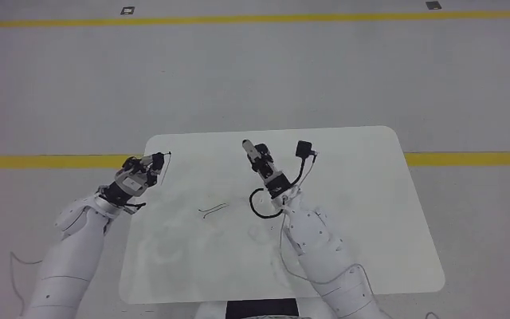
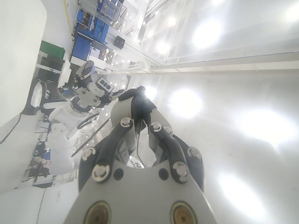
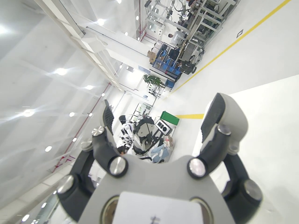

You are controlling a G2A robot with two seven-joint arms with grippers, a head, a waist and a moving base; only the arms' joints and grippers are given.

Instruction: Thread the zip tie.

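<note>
White table (image 1: 358,199) sits under us. Our left gripper (image 1: 154,163) pinches the thin zip tie (image 1: 168,159) by the left edge. Our right gripper (image 1: 250,148) gapes wide, empty, to the tie's right.

White table (image 1: 382,239) (rounded corners); yellow floor line (image 1: 255,19) beyond far edge; green bin (image 3: 169,117), blue racks (image 2: 81,45).

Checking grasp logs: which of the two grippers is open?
The right gripper, spread wide and holding nothing. The left gripper is shut on a thin black zip tie.
</note>
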